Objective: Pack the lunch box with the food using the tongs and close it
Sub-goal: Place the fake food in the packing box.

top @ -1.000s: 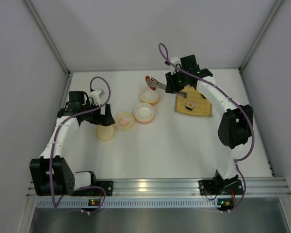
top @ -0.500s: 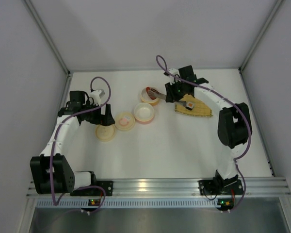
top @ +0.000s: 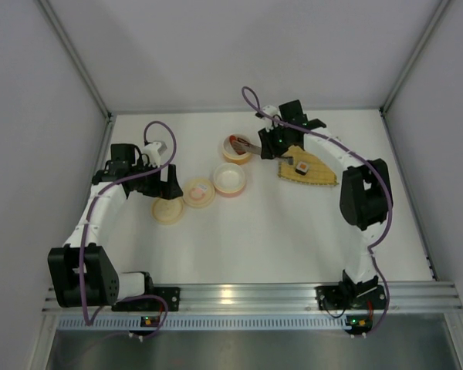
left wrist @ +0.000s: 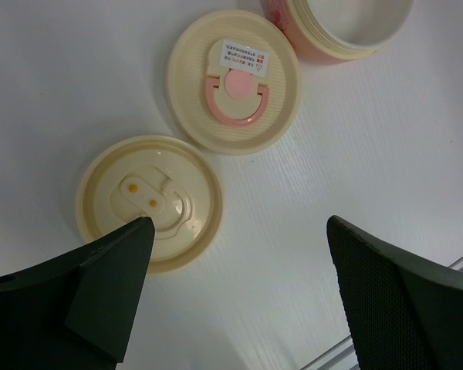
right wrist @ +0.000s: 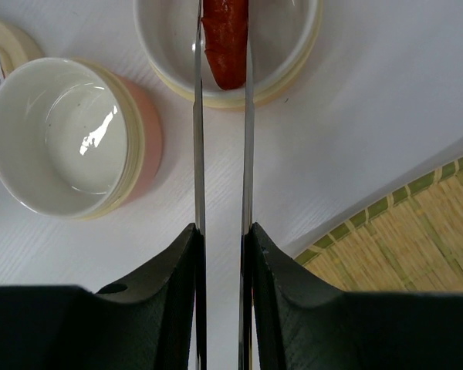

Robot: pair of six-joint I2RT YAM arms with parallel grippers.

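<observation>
Over the cream tier (right wrist: 302, 58), I see the sausage (right wrist: 225, 38) pinched lengthwise between the tongs (right wrist: 197, 154) that my right gripper (right wrist: 220, 231) clamps; left gripper (left wrist: 238, 223) gapes, idle.

Wide bare table (top: 278, 231) mid and near. Crowding far left of centre: plain lid (top: 168, 210), pink-ringed lid (top: 198, 192), pink tub (top: 229, 179), cream bowl (top: 233, 159). Bamboo mat (top: 316, 173) far right.

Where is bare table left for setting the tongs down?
Widest bare patch: the near middle of the table, in front of the lids, pink tub and bamboo mat. Crowded: the row from lids to mat, where the right claw holds the tongs over the cream tub.
</observation>
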